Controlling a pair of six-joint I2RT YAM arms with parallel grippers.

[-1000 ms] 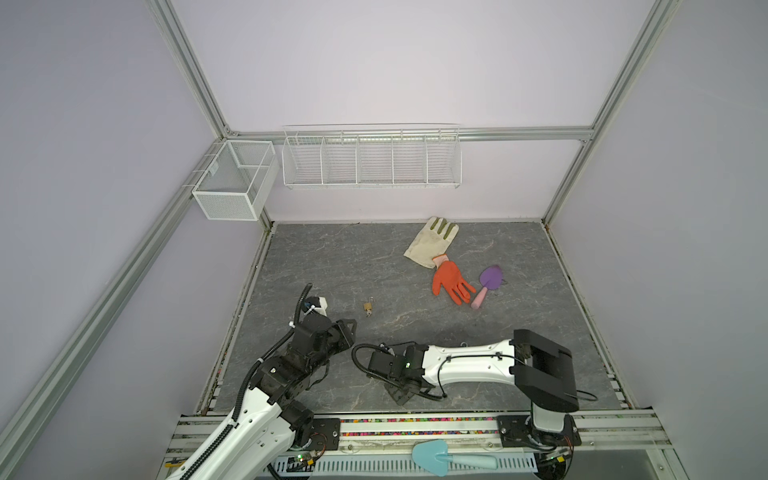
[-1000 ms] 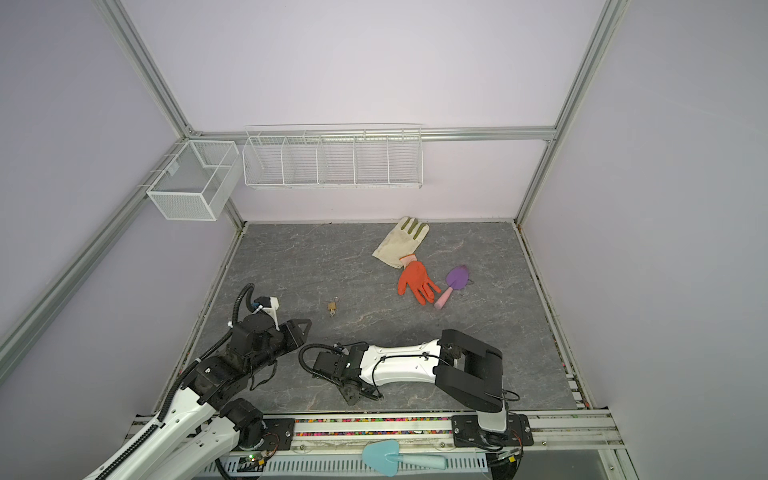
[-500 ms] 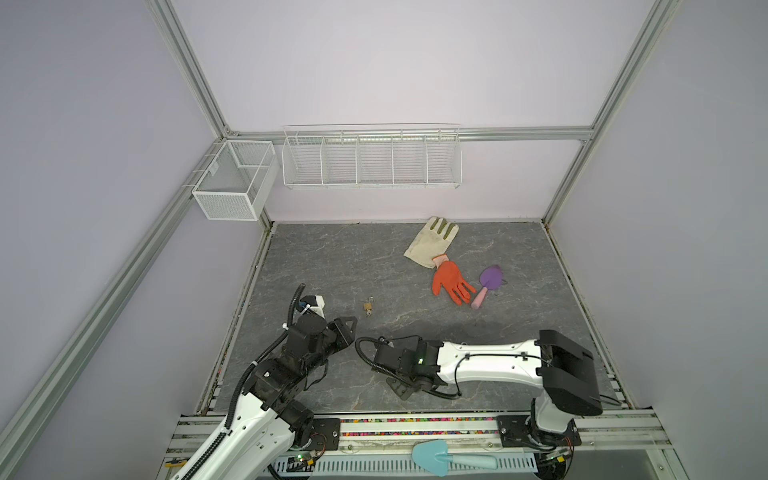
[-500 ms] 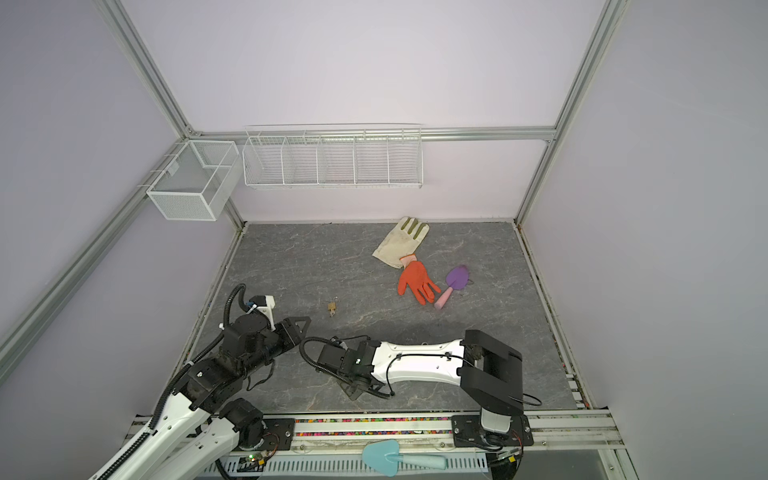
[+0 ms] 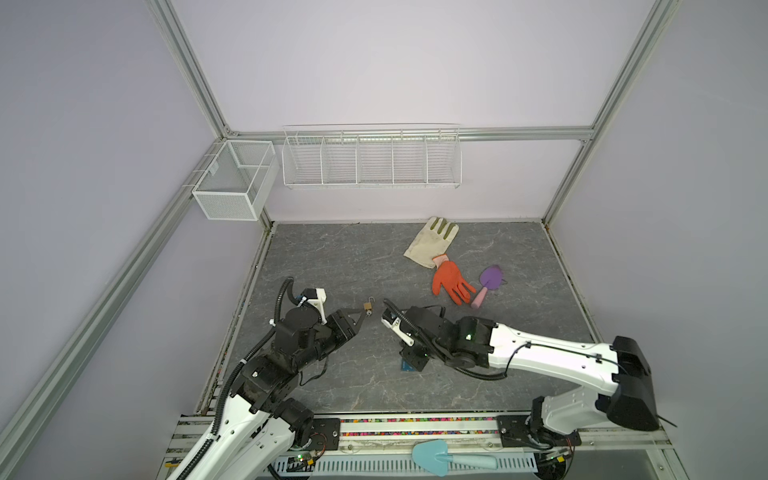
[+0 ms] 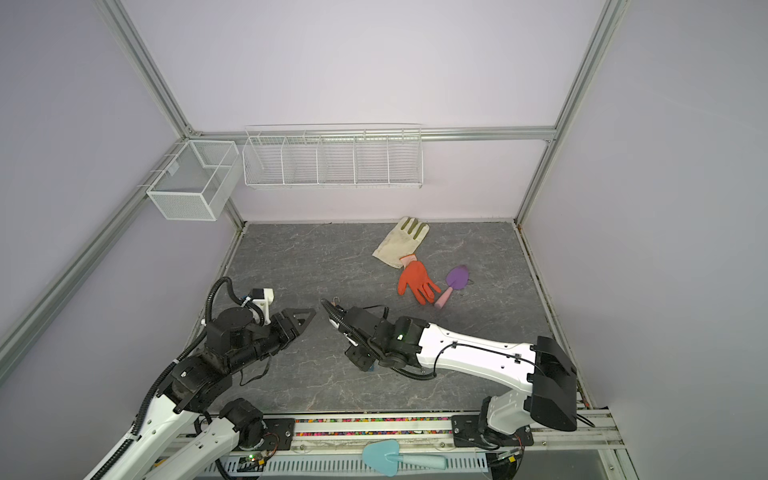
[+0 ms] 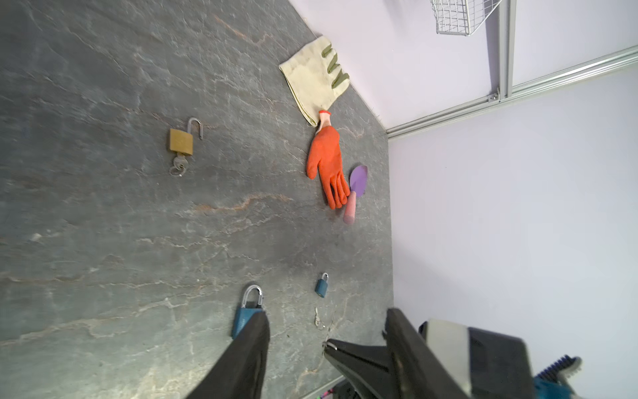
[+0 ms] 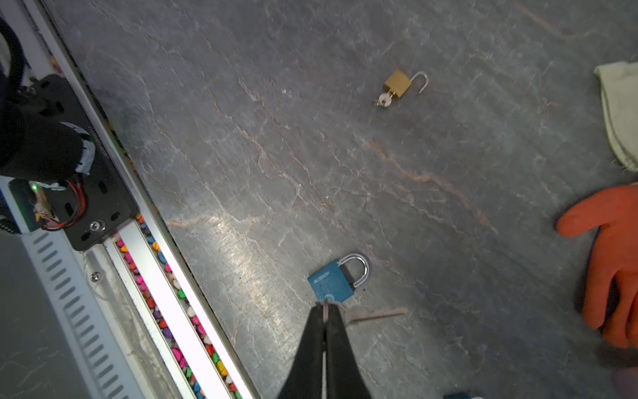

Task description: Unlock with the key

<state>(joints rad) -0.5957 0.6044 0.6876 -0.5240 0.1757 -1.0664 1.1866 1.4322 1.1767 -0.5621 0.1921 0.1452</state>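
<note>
Now my right pincer (image 8: 324,307) is clamped on the key (image 8: 376,314), held up well above the blue padlock (image 8: 333,281), whose shackle is still closed. I judge this the lifting step, and next the key must come to my left pincer. My left pincer (image 7: 324,316) stands half wide and empty in the air; since a second ago my right elbow has swung outward from it and the left jaws have widened slightly.
</note>
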